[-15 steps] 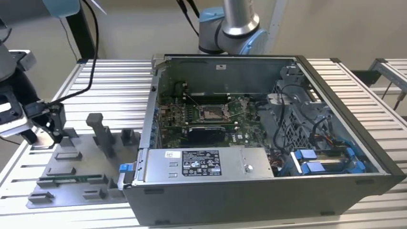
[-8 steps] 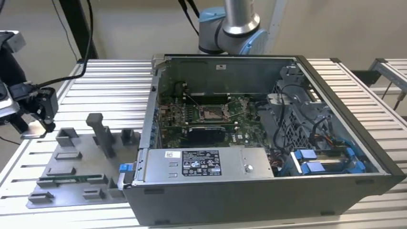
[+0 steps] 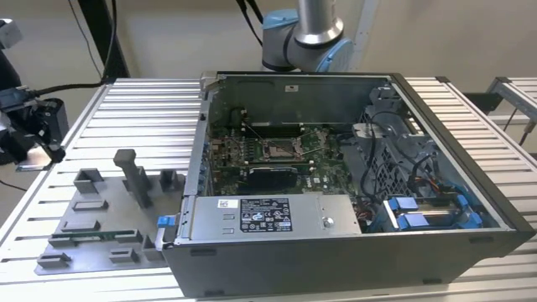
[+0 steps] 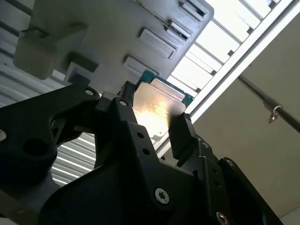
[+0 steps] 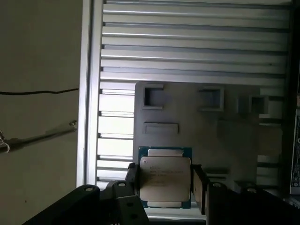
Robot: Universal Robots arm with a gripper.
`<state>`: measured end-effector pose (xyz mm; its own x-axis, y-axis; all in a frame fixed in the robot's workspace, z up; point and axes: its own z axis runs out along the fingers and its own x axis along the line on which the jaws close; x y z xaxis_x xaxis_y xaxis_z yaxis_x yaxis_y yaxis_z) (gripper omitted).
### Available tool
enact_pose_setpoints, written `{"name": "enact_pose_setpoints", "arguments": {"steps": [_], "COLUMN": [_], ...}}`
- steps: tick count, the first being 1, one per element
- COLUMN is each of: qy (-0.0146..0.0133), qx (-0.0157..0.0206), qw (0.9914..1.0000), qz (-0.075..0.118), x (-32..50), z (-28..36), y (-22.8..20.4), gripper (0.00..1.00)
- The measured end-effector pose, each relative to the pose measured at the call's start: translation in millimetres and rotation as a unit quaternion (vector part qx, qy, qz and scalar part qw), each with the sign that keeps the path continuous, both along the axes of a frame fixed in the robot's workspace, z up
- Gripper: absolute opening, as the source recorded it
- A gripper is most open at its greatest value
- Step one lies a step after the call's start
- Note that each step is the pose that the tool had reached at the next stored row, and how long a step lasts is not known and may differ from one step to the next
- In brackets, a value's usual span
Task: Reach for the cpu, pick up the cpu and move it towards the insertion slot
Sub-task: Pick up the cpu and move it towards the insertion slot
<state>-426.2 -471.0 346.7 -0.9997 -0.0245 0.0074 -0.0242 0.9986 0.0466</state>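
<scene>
The cpu (image 5: 165, 180), a flat square chip with a silvery top and a green edge, sits clamped between my gripper's (image 5: 166, 185) two black fingers (image 5: 132, 180). In the second wrist view the cpu (image 4: 157, 110) glints between the same fingers (image 4: 180, 133) of the gripper (image 4: 151, 123), held in the air above the grey fixture tray (image 4: 117, 28). In the exterior view my gripper (image 3: 35, 150) hangs at the far left, over the table's edge. The insertion slot (image 3: 280, 150), a shiny square frame on the green motherboard, lies inside the open computer case, well to the exterior view's right of the gripper.
The open computer case (image 3: 353, 251) takes up the middle and right of the slatted metal table (image 3: 143, 119). A white-labelled metal box (image 3: 268, 217) sits at the case's front. The grey fixture tray (image 3: 100, 220) with an upright post (image 3: 134, 176) lies left of the case.
</scene>
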Motion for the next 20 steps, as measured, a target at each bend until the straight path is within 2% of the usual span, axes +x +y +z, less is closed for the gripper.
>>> {"name": "enact_pose_setpoints", "arguments": {"steps": [17,20], "qy": [0.0000,-0.0001], "qx": [0.0000,0.0000], "qw": [1.00000,1.00000], "qz": [0.000,0.000], "x": [0.0,0.1], "z": [77.5,79.1], "y": [0.0,0.0], "gripper": [0.00,0.00]}}
